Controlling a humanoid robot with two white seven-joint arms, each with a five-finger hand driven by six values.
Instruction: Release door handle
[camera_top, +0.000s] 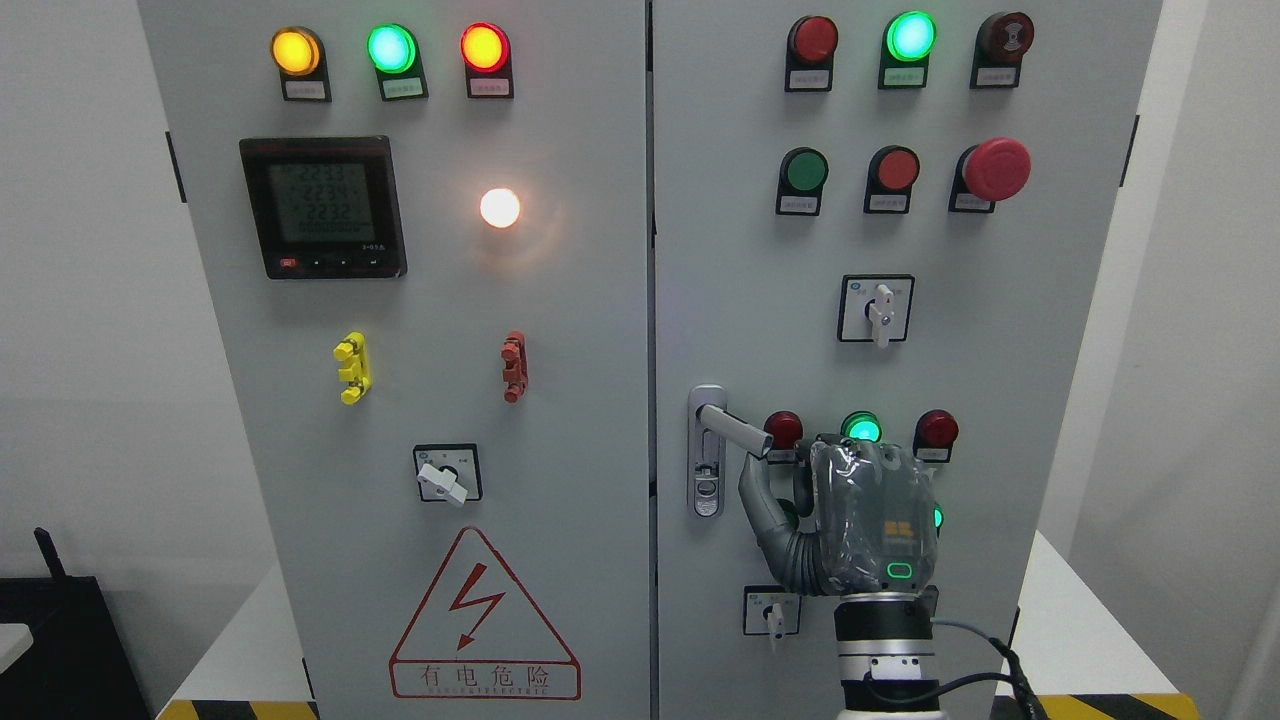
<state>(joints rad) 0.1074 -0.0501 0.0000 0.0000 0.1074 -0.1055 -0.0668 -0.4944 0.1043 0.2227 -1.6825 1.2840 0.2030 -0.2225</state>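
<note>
**Grey hand at the handle, about to let go**

Grey and plastic-wrapped, the right hand (868, 520) comes up from the bottom edge in front of the right door (1050, 330). Its fingers are curled with their tips out of sight, and the thumb (757, 500) reaches up to the free end of the handle (735, 428). Whether anything is truly gripped I cannot tell; contact looks slight.

To release well, I judge the thumb should ease off first, then the hand should draw straight back from the door, clear of the lamps (860, 428) just above the knuckles.

The handle sits at the door's left edge, beside the seam. Its lever sticks out from a tall, upright plate (706, 490), long axis slanting right and slightly down, toward the hand.
</note>
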